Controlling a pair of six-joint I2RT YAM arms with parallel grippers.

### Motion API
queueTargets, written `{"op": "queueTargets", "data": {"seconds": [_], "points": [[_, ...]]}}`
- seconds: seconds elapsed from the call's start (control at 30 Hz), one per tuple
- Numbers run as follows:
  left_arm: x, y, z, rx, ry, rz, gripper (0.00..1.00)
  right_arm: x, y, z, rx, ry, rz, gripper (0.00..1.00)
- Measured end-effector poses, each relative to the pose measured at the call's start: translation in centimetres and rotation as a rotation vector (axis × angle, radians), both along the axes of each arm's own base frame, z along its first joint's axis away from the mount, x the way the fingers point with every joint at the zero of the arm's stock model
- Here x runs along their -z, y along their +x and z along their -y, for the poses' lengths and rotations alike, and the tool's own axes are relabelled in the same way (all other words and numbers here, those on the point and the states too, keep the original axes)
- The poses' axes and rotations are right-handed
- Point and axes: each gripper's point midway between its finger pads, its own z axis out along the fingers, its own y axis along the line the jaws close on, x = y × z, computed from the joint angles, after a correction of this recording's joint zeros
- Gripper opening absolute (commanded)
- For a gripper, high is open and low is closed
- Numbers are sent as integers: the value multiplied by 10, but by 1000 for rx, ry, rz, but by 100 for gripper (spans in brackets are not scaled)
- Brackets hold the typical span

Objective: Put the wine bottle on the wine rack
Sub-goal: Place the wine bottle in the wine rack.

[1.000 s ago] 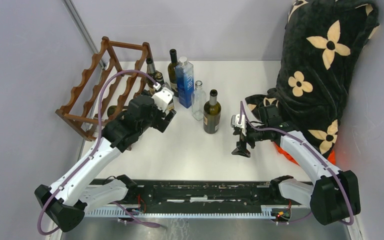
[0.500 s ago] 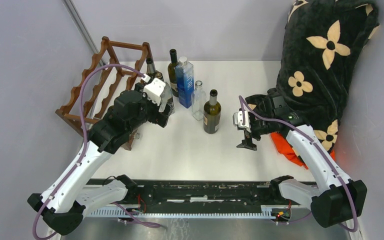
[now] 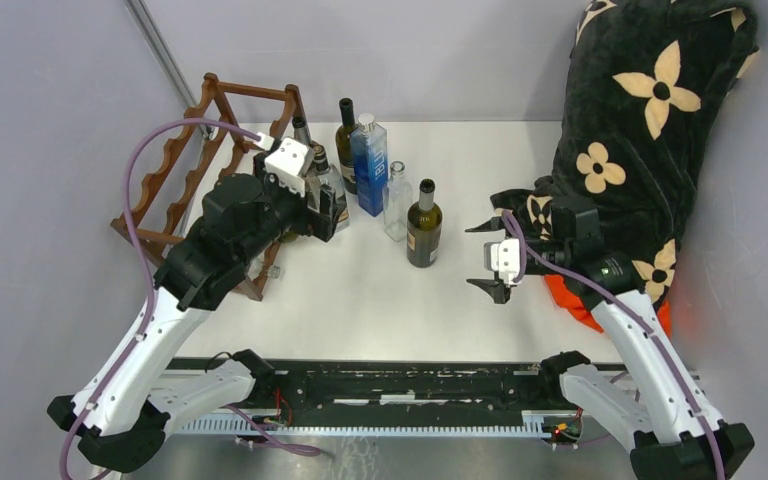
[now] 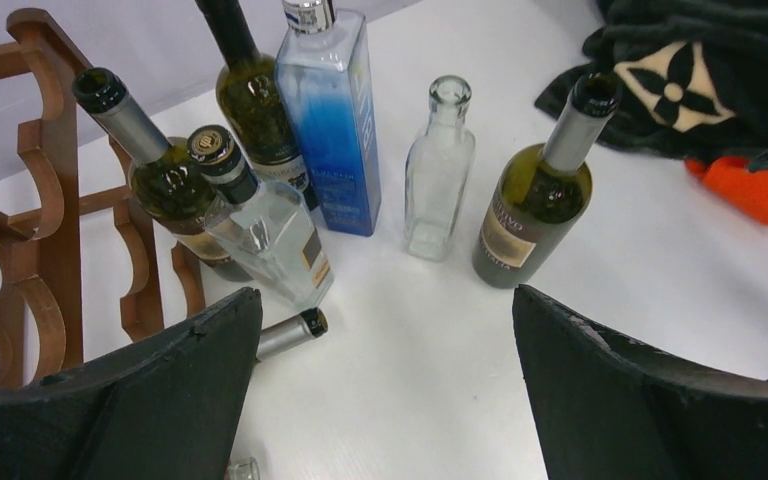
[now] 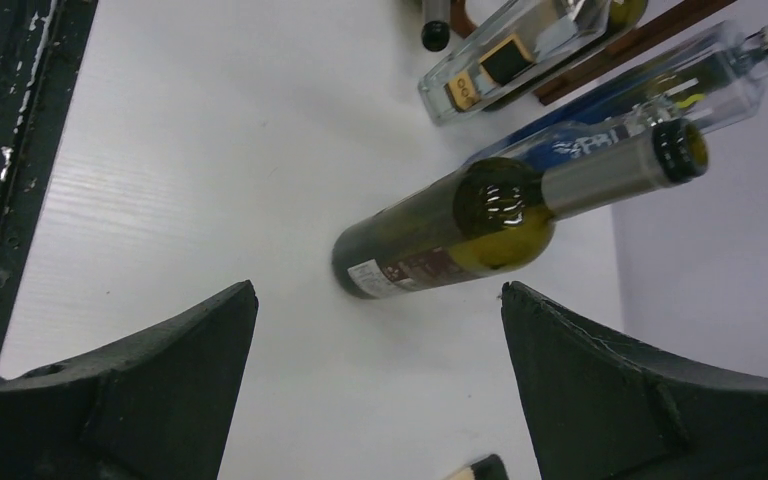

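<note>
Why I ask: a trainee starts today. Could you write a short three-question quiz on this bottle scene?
1. True or false: the left gripper is shut on a bottle.
2. Which bottle stands nearest the right gripper? A) blue square bottle B) dark green wine bottle C) small clear bottle
3. Fill the gap: the wine rack stands on the ___ arm's side of the table.

Key: 1 false, its jaws are wide open and hold nothing; 2 B; 3 left.
</note>
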Motion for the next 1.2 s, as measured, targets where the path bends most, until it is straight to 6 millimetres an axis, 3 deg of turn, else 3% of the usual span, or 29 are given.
{"op": "queueTargets", "data": {"seconds": [0.23, 0.47, 0.63, 0.77, 1.0, 1.2], "points": [[-32, 1, 4, -16, -118, 45, 100, -17, 7, -26, -38, 89, 46, 98], [-63, 6, 0, -59, -191, 112, 100, -3, 3, -92, -143, 24, -11, 98], [-97, 16, -6, -115, -234, 181, 100, 1, -2, -137, -178, -5, -7, 98], [-109, 26, -5, -145, -244, 201, 100, 6, -3, -177, -198, -22, -3, 98], [-113, 32, -13, -202, -240, 209, 100, 38, 17, -229, -145, -73, -18, 97], [-128, 31, -25, -259, -259, 241, 100, 79, 58, -260, -41, -125, -29, 85]]}}
